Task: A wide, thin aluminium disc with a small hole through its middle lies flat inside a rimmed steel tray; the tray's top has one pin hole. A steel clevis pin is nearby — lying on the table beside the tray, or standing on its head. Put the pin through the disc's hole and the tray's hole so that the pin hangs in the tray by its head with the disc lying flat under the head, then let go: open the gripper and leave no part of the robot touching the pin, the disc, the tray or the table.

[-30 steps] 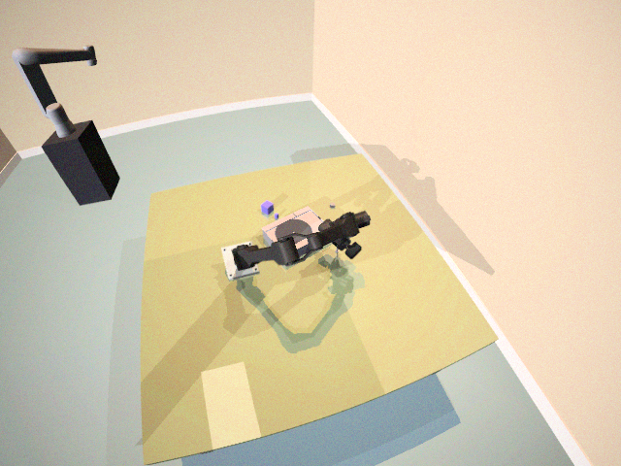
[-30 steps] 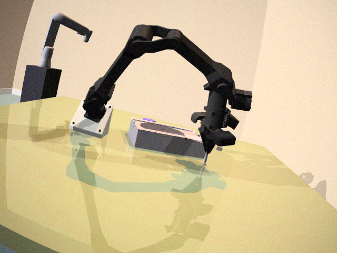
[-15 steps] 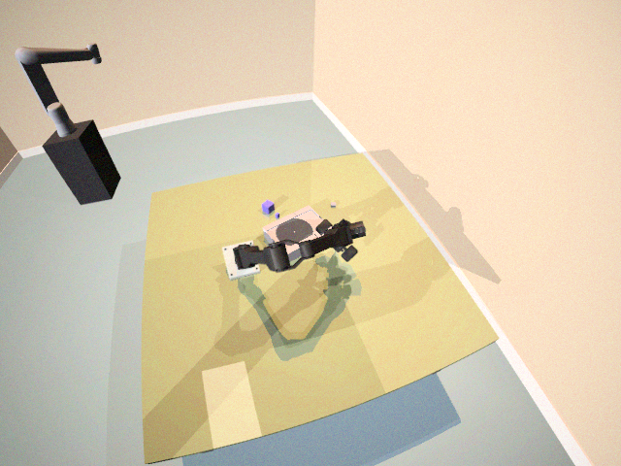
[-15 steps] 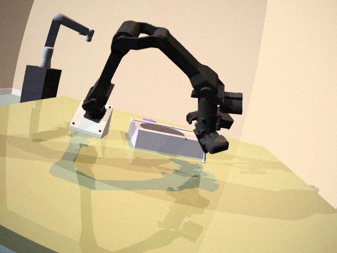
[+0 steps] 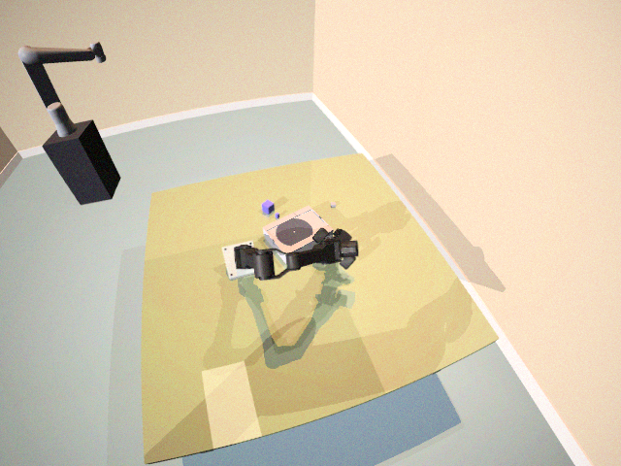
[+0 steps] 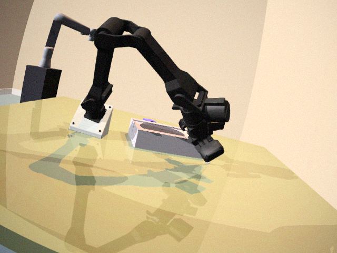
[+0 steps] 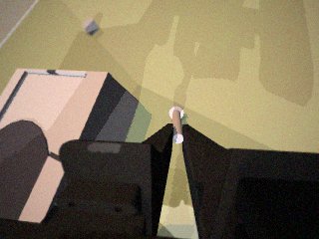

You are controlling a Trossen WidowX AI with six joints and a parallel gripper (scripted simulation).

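Top: from the gripper (image 5: 334, 249) (image 6: 207, 152) (image 7: 177, 128), the disc (image 5: 288, 238) (image 6: 163, 129) (image 7: 20, 159) lies toward 10 o'clock, on the tray (image 5: 308, 213) (image 6: 166, 145) (image 7: 60, 95). Exterior: the pin's (image 7: 177, 121) white end shows just below the gripper; tray toward 10. Wrist: fingertips pinch the pin, its axis 12-to-6, wide head at 12; disc near 9.

Surface (image 5: 200, 311) (image 6: 245, 190): smooth, semi-glossy yellow, mirrors the arm (plastic or lacquer, can't tell). Tray (image 5: 306, 215) (image 6: 168, 145) (image 7: 67, 100): smooth, pinkish top, looks matt. Disc (image 5: 294, 232) (image 6: 160, 128) (image 7: 22, 164): dark grey, flat finish. Pin (image 7: 176, 124): smooth, pale metallic ends. Tool (image 5: 335, 248) (image 6: 207, 162) (image 7: 177, 128): matt black, plastic-looking.
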